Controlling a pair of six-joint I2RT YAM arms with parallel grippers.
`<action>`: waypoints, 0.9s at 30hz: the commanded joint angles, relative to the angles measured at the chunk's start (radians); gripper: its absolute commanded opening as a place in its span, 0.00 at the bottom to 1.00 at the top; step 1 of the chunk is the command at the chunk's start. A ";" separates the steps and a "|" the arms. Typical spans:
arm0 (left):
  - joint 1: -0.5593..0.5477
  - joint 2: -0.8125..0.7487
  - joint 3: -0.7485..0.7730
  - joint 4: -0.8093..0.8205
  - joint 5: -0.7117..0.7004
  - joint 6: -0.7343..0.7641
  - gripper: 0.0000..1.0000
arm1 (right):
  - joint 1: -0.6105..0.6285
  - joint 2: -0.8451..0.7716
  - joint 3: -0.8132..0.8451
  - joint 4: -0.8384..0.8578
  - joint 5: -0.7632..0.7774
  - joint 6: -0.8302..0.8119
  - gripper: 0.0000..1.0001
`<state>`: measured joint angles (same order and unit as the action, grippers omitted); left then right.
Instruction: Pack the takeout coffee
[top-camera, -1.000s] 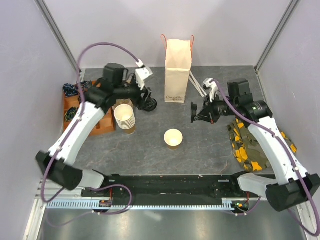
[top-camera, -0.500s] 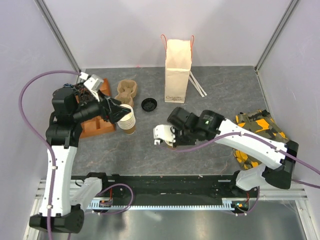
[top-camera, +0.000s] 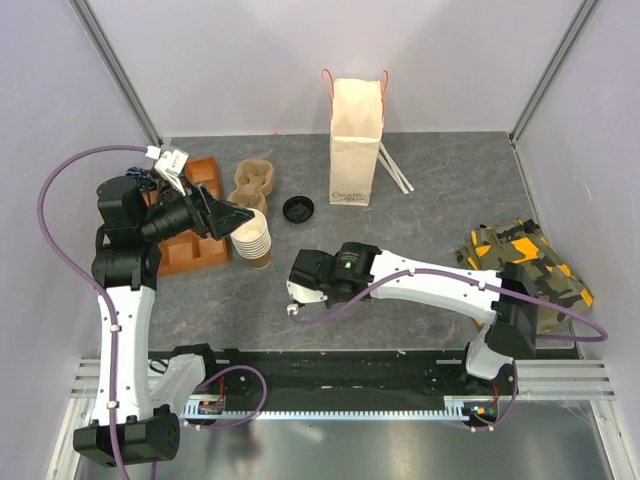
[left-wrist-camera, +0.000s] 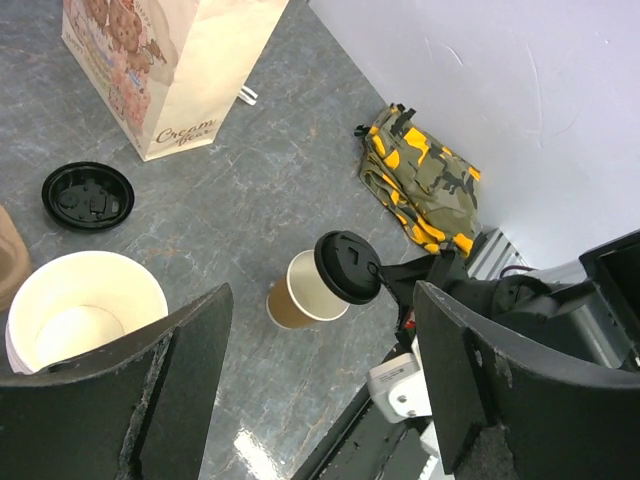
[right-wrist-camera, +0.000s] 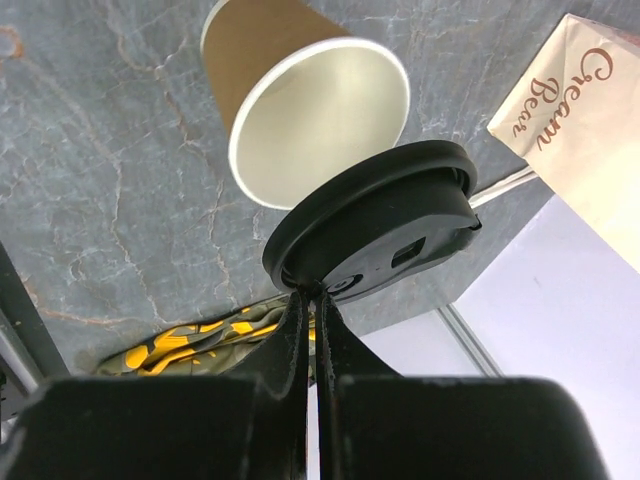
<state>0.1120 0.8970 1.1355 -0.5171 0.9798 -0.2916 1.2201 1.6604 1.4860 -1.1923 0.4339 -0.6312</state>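
The takeout coffee's brown paper cup (left-wrist-camera: 300, 295) stands open on the grey table. My right gripper (right-wrist-camera: 310, 297) is shut on the rim of a black lid (right-wrist-camera: 375, 225) and holds it tilted just above the cup (right-wrist-camera: 300, 120), covering part of its mouth. In the top view my right wrist (top-camera: 335, 272) hides the cup. My left gripper (left-wrist-camera: 320, 300) hangs open and empty high above the table, beside the stack of lidless cups (top-camera: 251, 238). Its fingers (left-wrist-camera: 160, 390) stand wide apart.
A paper bag (top-camera: 355, 140) stands at the back centre with straws (top-camera: 395, 170) beside it. A loose black lid (top-camera: 298, 208) and a pulp cup carrier (top-camera: 253, 180) lie left of it. An orange tray (top-camera: 190, 250) sits far left, a camouflage cloth (top-camera: 525, 258) right.
My right arm has moved down and slightly left, bringing the lid over the cup. My left arm has drawn back left, above the cup stack.
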 joint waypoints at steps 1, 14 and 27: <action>0.008 0.029 0.024 0.054 0.043 -0.053 0.80 | 0.004 0.039 0.069 -0.009 0.054 0.034 0.00; 0.025 0.052 0.055 0.065 0.048 -0.078 0.81 | 0.004 0.127 0.085 -0.009 0.031 0.067 0.00; 0.028 0.066 0.060 0.066 0.051 -0.086 0.81 | 0.015 0.151 0.094 -0.044 0.000 0.082 0.00</action>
<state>0.1356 0.9600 1.1568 -0.4892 0.9985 -0.3458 1.2232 1.8042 1.5471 -1.2060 0.4240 -0.5709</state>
